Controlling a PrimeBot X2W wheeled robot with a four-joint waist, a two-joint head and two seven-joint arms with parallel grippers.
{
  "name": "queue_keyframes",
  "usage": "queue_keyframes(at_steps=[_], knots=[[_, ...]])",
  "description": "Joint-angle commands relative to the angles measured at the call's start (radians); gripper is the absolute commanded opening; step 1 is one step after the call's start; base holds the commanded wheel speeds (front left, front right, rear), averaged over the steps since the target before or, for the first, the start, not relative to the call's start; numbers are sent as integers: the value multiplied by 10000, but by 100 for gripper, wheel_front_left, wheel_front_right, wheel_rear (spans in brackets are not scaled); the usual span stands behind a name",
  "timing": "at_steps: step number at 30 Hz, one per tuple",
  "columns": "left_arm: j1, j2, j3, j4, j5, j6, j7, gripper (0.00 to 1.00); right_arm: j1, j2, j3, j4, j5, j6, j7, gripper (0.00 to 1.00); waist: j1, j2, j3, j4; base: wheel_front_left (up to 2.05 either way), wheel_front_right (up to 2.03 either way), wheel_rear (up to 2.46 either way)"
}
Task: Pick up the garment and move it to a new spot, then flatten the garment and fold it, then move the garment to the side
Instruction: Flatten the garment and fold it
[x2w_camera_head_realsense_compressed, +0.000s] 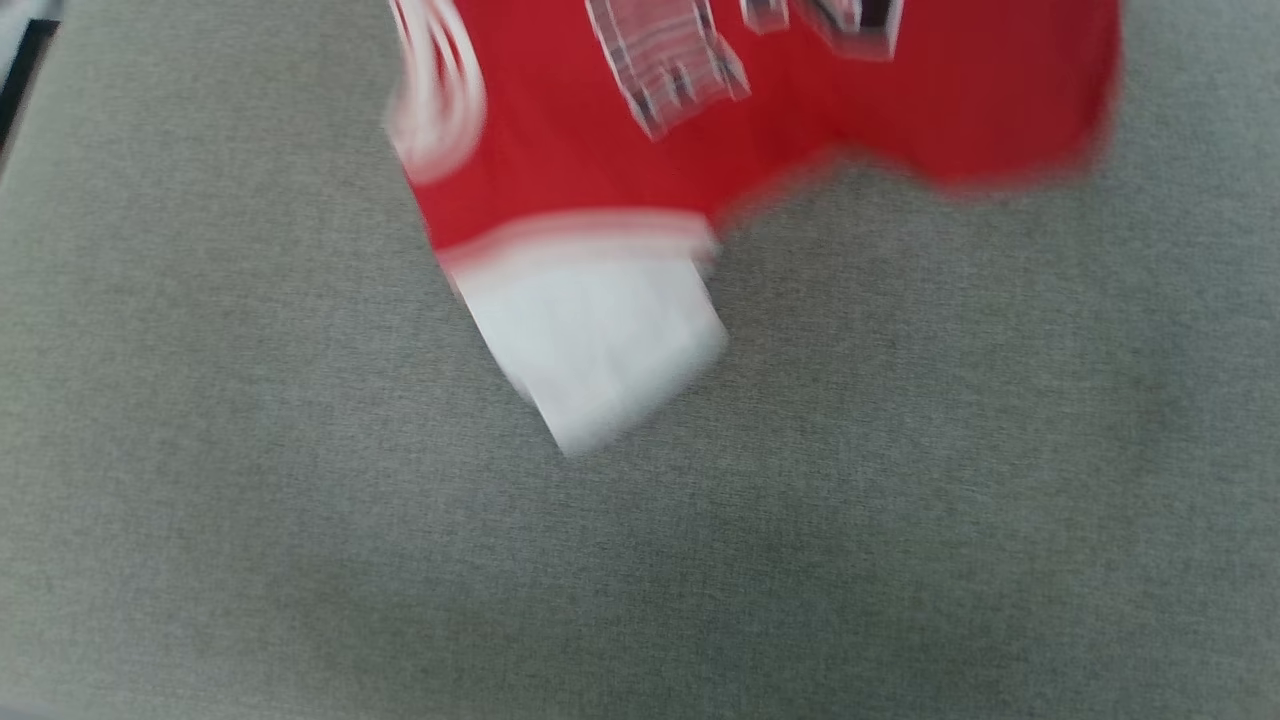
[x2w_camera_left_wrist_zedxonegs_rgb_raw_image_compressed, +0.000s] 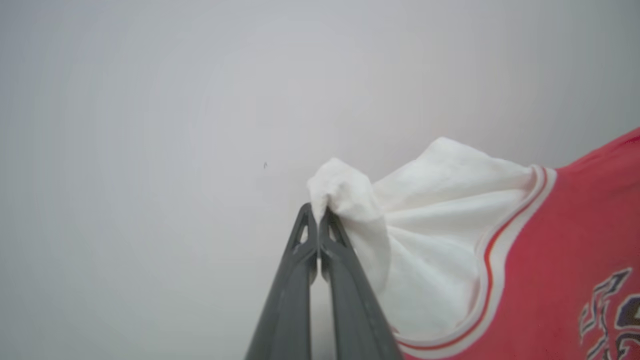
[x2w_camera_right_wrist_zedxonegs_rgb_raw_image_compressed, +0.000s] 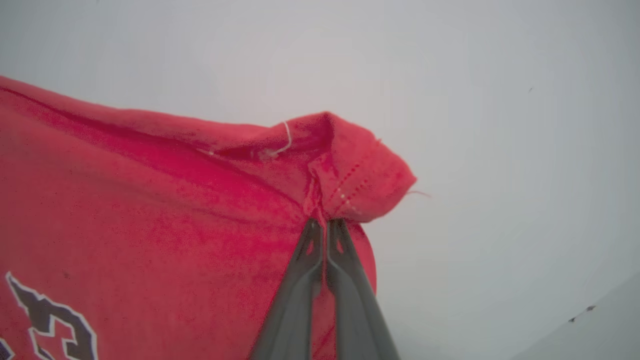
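Observation:
The garment (x2w_camera_head_realsense_compressed: 760, 120), a red jersey with black white-edged lettering, hangs blurred in the air above the grey cloth table (x2w_camera_head_realsense_compressed: 300, 500), one white sleeve (x2w_camera_head_realsense_compressed: 600, 340) dangling lowest. In the left wrist view my left gripper (x2w_camera_left_wrist_zedxonegs_rgb_raw_image_compressed: 318, 212) is shut on the tip of the other white sleeve (x2w_camera_left_wrist_zedxonegs_rgb_raw_image_compressed: 430, 225), with the garment's striped trim and red body (x2w_camera_left_wrist_zedxonegs_rgb_raw_image_compressed: 575, 240) stretching off to the right. In the right wrist view my right gripper (x2w_camera_right_wrist_zedxonegs_rgb_raw_image_compressed: 324, 225) is shut on a stitched red hem corner of the garment (x2w_camera_right_wrist_zedxonegs_rgb_raw_image_compressed: 350, 180), and the red cloth spreads away to the left.
The grey cloth surface stretches across the head view below the hanging jersey. A dark edge (x2w_camera_head_realsense_compressed: 20, 80) shows at the far upper left. Behind both wrist views is a plain pale wall (x2w_camera_left_wrist_zedxonegs_rgb_raw_image_compressed: 150, 125).

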Motion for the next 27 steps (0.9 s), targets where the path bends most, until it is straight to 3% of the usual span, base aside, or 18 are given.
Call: queue_keyframes(at_steps=[1, 5, 9, 12, 17, 27], knots=[[-266, -66, 81, 223, 255, 99, -518, 0, -120, 179, -164, 154, -438, -6, -485, 0, -1, 0, 40, -61, 0, 0, 0], [-998, -421, 298, 652, 861, -3, -2263, 0, -475, 649, -841, 465, -1896, -6, -2321, 0, -1, 0, 52, -69, 0, 0, 0], [-455, -661, 490, 427, 1122, -752, -2570, 0, -185, 920, -820, 969, -2497, -5, -2970, 0, -1, 0, 1, 47, 0, 0, 0], [359, -717, 192, 643, 767, -1052, -2517, 0, 309, 913, -655, 1199, -2291, -5, -2657, 0, -1, 0, -71, 130, 0, 0, 0], [1454, -632, -591, 599, 88, -1145, -1733, 0, 1393, 776, -412, 1174, -1536, -5, -1938, 0, -1, 0, -157, 228, 0, 0, 0], [3846, 540, -2240, -1728, -2783, -1142, 797, 0, 4845, 402, -576, -692, 459, -5, 414, 0, -1, 0, -282, 345, 0, 0, 0]])
